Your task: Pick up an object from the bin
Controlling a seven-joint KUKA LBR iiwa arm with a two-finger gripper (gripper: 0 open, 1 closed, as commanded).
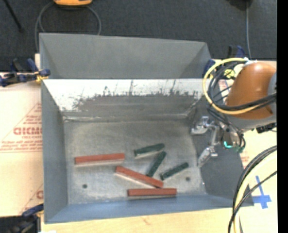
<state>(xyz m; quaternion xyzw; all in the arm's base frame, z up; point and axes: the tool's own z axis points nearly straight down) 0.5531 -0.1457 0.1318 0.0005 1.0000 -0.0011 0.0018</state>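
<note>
Grey bin (54,144) walls frame an approach step: the claw (204,141) hangs by the right wall, fingers (202,127) spread, nothing between them. Just to its lower left lies a short dark green bar (174,170); two more green bars (149,150) and three red-brown sticks (99,158) lie farther left. Next, I judge, it must shift left and descend over that bar.

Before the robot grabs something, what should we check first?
1. Tool empty: ok, nothing sits between its fingers.
2. Tool open: ok, the fingers stand apart.
3. Tool above a stick: not ok, it hangs near the bin's right wall, off to the side of the sticks.
4. Nearest green stick uncovered: ok, nothing lies on it.
5. Tool clear of the wall: cannot tell.
</note>
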